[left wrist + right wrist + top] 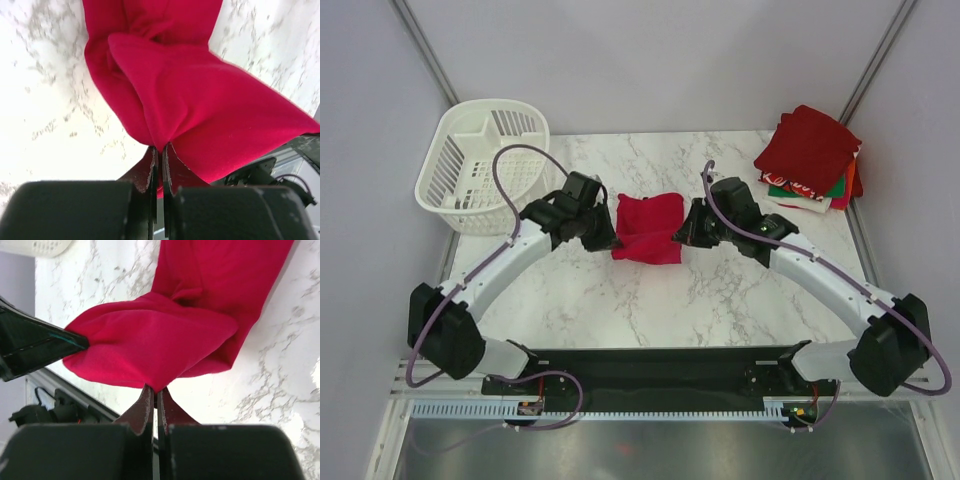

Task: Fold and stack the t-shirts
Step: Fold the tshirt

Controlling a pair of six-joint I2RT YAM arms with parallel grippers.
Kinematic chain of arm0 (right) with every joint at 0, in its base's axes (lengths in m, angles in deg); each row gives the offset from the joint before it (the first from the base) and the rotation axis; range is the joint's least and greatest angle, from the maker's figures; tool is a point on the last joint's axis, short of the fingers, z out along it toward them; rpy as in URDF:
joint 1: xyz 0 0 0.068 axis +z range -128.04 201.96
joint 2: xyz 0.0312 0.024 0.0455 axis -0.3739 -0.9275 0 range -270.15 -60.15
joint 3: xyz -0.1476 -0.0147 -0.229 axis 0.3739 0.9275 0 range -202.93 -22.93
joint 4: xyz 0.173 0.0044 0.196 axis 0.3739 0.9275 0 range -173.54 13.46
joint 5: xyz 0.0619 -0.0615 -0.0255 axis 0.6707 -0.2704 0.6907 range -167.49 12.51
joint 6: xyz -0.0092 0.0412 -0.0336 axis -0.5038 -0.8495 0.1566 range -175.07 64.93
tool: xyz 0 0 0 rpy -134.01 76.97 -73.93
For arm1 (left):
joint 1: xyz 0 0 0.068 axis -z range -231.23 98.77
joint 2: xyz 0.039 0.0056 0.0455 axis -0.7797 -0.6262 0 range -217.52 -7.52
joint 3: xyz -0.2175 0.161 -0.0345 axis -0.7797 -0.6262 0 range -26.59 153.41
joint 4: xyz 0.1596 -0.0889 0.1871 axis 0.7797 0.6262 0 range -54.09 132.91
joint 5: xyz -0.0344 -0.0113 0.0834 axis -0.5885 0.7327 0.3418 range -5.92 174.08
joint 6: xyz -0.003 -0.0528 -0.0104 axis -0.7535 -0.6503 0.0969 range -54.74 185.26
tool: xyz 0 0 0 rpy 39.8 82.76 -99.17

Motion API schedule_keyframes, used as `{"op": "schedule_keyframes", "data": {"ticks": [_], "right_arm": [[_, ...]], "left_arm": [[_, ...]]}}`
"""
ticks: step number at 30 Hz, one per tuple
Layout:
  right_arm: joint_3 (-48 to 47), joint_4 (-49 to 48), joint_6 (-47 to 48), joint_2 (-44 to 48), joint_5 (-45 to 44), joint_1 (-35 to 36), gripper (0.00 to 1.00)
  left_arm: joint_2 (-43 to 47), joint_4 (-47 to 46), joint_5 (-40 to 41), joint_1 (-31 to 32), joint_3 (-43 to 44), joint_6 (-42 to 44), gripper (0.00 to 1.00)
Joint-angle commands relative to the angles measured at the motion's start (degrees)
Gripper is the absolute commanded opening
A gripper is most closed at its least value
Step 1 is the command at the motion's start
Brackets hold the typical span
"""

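A bright red t-shirt [648, 228] lies partly folded at the middle of the marble table. My left gripper [608, 240] is shut on its left edge, and the cloth [200, 100] bunches out from between the jaws [160, 152]. My right gripper [682, 236] is shut on its right edge, with the cloth [165, 340] pinched at the tips [156, 390]. The held near part is lifted over the rest of the shirt. A stack of folded t-shirts [810, 160], dark red on top with green, white and orange below, sits at the far right.
A white slatted plastic basket [480, 165] stands at the far left corner of the table [620, 300]. Grey walls close the back and sides. The arm bases and a black rail run along the near edge.
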State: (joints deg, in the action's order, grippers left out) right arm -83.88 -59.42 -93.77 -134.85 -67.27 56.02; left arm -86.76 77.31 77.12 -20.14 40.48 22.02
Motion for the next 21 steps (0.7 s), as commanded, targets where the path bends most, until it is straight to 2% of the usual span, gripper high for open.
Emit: {"op": "schedule_keyframes", "data": {"ticks": [1,8,16,19,21], "right_arm": [[-5.4,0.5,2.1,-4.4,-3.6,-2.3,0.00],[-11.5,0.3,3.0,-12.3,-3.7,-5.6,0.00],[-16.6,-0.8,3.5,-21.7,-2.6,-8.7,0.00],[-20.0,-1.4,4.1,-27.4,-3.7,-9.5,0.00],[-22.7,-1.9,4.0,-31.2,-5.2,-10.5,0.01]], "left_arm": [[-6.4,1.8,-2.7,-3.0,8.0,6.3,0.05],[-21.6,2.4,-8.9,-6.4,20.2,10.2,0.07],[-35.2,4.8,-11.4,-9.3,33.3,12.3,0.09],[-42.1,6.1,-13.5,-10.9,39.9,13.5,0.12],[-48.7,8.0,-16.2,-12.4,45.0,14.0,0.18]]}}
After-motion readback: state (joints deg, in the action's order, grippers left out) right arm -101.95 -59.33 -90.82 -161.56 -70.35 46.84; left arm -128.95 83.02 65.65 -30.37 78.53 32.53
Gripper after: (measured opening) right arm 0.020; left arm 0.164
